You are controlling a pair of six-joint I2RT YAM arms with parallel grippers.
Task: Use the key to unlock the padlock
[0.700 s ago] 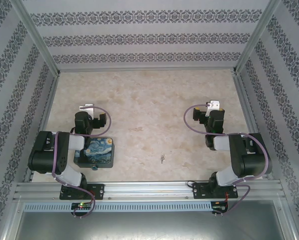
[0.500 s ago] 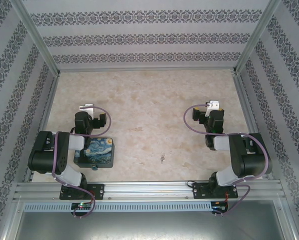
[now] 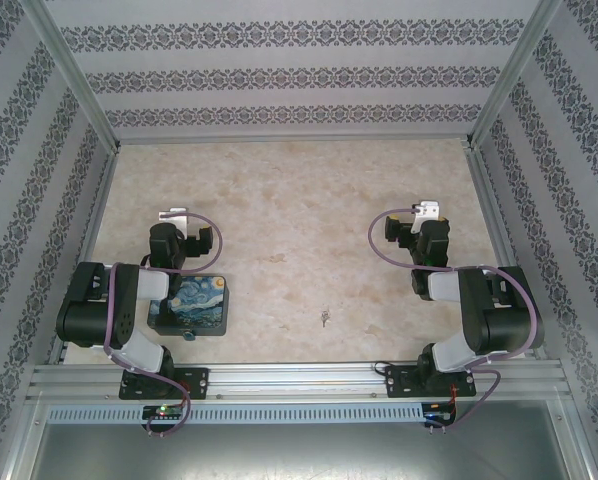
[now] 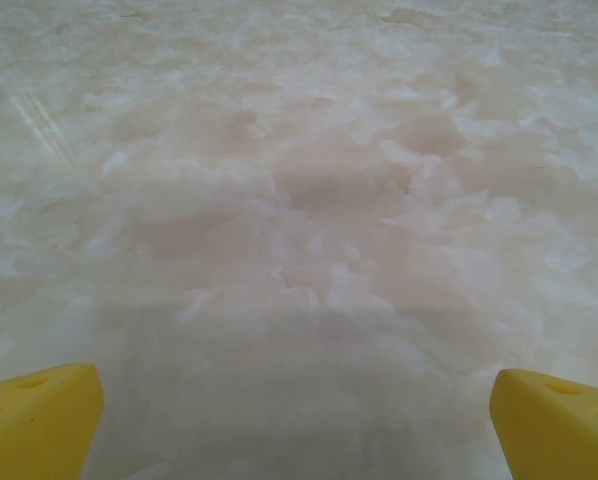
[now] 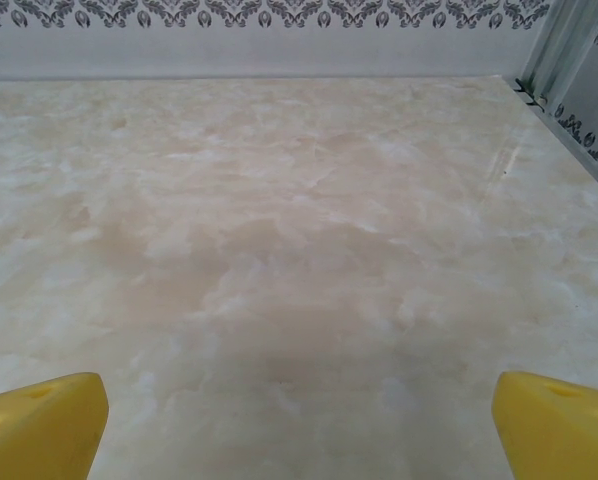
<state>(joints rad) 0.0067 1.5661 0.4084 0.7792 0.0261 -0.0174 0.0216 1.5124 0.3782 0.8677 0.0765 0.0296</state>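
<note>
Nothing moved since prev frame: marbled tabletop w/ painted box near-left beside L arm, L fingers & R fingers both spread wide, holding nothing, tiny key lying near-centre, well apart from both.

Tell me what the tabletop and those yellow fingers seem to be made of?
The tabletop looks like polished stone or a marble-print laminate, judging by its cloudy cream-beige veining and soft sheen. On the left gripper, the fingers are probably matte yellow plastic: even colour, moulded edges, small recesses.
</note>
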